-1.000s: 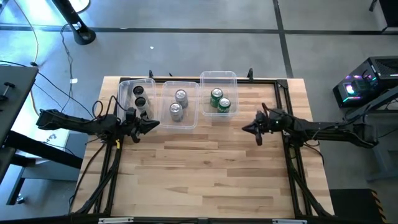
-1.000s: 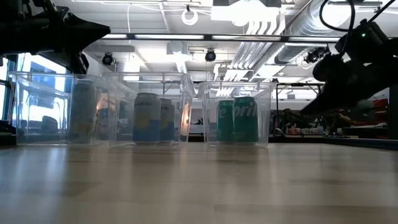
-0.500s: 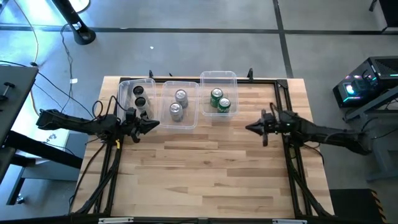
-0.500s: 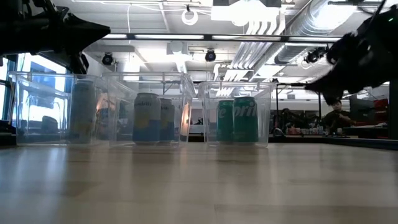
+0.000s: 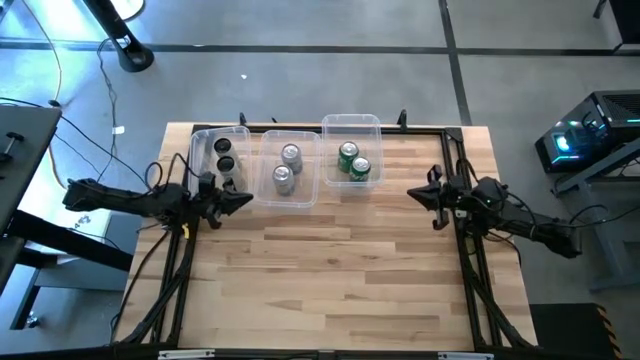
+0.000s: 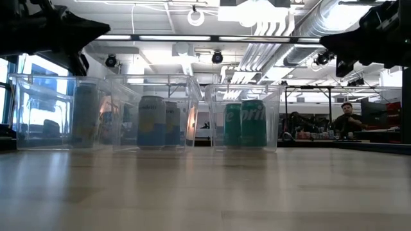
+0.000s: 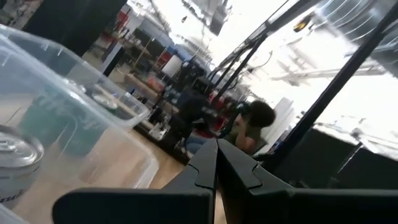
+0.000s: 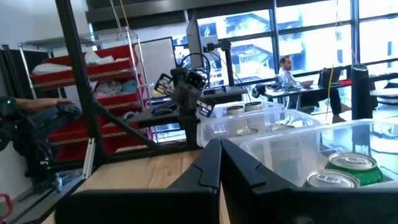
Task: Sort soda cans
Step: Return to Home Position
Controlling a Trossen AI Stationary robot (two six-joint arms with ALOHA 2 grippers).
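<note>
Wooden table point(image 5: 330, 270) | 3 bins point(image 5: 350, 118) | 2 dark-topped cans point(image 5: 222, 146), 2 silver cans point(image 5: 291, 154), 2 green cans point(image 5: 348, 152) | both jaws seemingly closed, empty

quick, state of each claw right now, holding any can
Left claw: shut, holding nothing.
Right claw: shut, holding nothing.

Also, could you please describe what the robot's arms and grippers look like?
The left arm and right arm are slim, jointed and near-black, with black cables alongside. The left gripper and right gripper each have two flat, angular, matte-black fingers tapering to a point. A small yellow tag shows near the left wrist.
</note>
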